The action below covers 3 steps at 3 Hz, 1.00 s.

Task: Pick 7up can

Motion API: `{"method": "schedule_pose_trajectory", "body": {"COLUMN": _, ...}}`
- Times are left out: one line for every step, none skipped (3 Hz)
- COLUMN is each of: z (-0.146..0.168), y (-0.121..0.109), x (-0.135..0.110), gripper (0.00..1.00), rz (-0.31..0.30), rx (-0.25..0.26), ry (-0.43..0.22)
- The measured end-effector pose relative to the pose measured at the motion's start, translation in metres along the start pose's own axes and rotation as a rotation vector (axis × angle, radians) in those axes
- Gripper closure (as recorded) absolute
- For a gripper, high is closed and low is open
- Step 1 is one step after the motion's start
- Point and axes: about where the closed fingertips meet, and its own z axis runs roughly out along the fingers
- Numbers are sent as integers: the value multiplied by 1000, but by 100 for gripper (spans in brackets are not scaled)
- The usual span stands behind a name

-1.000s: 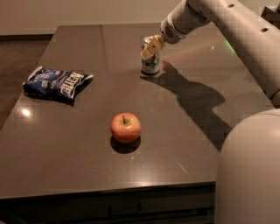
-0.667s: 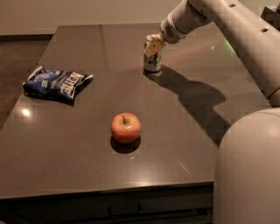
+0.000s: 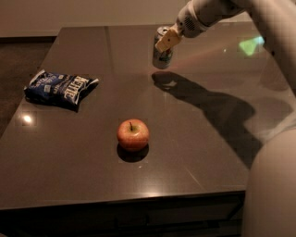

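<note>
While arm [image 3: 210, 11] outstretched, jaws w/ 7up can [image 3: 162, 58]

Likely office break area or robot test room; cannot tell which. Dark glossy table [image 3: 69, 176] with apple [image 3: 133, 134] near its middle. Plain pale wall [image 3: 92, 14] far behind apple; dark floor [image 3: 18, 65] far left of apple. Snack goods: blue chip bag [image 3: 60, 89] left of apple and behind it, 7up can [image 3: 162, 58] well behind apple, slightly right. Gripper [image 3: 165, 42] at can, fingers clamped on it, can held above tabletop. White robot body [image 3: 273, 185] right of apple.
</note>
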Motion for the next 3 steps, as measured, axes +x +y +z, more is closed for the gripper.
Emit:
{"method": "schedule_pose_trajectory", "body": {"z": -43, "y": 17, "x": -21, "gripper": 100, "rz": -88, "rx": -20, "ry": -38}}
{"method": "schedule_pose_trajectory", "body": {"z": -80, "y": 40, "x": -42, "gripper": 100, "rz": -199, "rx": -41, "ry": -70}}
{"method": "schedule_pose_trajectory", "body": {"z": -84, "y": 43, "x": -44, "gripper": 100, "rz": -217, "rx": -45, "ry": -71}}
